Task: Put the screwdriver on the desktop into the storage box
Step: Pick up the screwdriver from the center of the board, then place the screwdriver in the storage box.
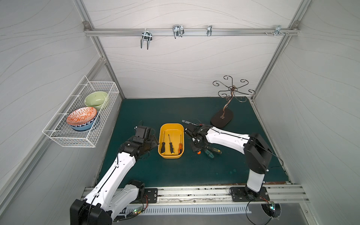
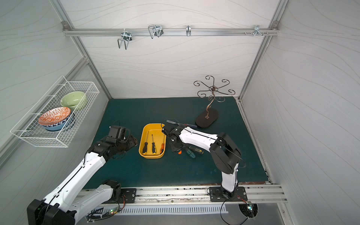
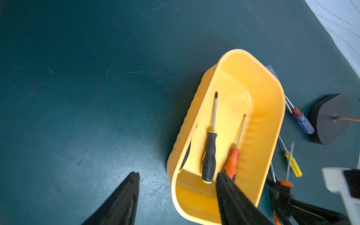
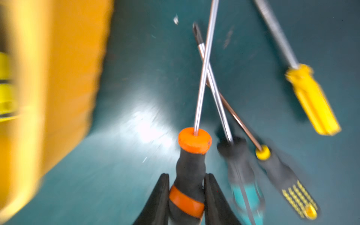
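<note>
Two right fingers (image 4: 155, 200) clamp black-orange screwdriver (image 4: 191, 167) handle (view blurred); left fingers (image 3: 120, 202) spread, nothing held.

left end effector (image 3: 177, 176): jaws apart | right end effector (image 4: 187, 177): jaws clamped

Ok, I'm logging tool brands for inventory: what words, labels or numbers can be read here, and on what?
No text can be read anywhere.
Yellow marks on the black-handled screwdriver: a blurred dotted grip pattern, no letters.
The orange-collared screwdriver and the storage box: no print visible.
The orange bowl: pattern only.
</note>
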Tool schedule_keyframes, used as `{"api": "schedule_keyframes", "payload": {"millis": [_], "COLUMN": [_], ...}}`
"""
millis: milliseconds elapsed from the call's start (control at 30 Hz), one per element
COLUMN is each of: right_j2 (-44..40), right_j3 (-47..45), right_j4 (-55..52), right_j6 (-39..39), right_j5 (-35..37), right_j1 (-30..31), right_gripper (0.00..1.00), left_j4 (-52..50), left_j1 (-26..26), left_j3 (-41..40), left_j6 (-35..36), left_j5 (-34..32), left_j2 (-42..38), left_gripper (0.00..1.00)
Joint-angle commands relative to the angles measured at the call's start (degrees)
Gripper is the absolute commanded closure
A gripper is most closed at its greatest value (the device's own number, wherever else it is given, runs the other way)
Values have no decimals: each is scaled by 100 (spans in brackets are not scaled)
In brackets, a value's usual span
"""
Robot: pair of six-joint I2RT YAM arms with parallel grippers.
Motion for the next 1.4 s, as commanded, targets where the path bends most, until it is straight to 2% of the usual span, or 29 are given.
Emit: {"api": "schedule_keyframes", "payload": {"millis": [0,133,300,533,733,800,867,933,1033,1133,1233,1367], "right_j2": [-565,-730,162,1430,2079,2268,2418,2472,2326,1996,1311,-64], "right_j3": [-76,52,949,2076,2409,2573,2731,2803,2813,2795,2424,1229], "right_j4": [112,488,761,527,320,198,43,2,39,54,259,1009], "right_j6": [483,1155,1993,2298,2418,2381,2352,2328,2235,2065,1971,1756], "right_j5": [-283,-549,-538,191,235,300,370,375,452,529,671,954], "right_j1": [214,640,1171,1112,888,877,879,879,896,923,938,894], "right_gripper": [100,100,100,100,100,92,76,65,53,51,51,50], "left_j4": [257,343,295,-43,-305,-311,-298,-324,-356,-326,-196,48], "left_j1": [48,53,62,70,70,70,70,70,70,70,70,70], "left_j3": [-19,-61,-80,-193,-201,-194,-155,-94,19,171,412,929], "left_j6": [-100,-242,-493,-497,-366,-320,-241,-156,50,312,726,1417], "left_j5": [10,82,96,-120,-365,-383,-366,-370,-382,-324,-210,17], "left_j2": [114,299,309,-223,-579,-616,-603,-577,-576,-559,-438,-40], "left_gripper": [34,35,36,36,36,36,36,36,36,36,36,36]}}
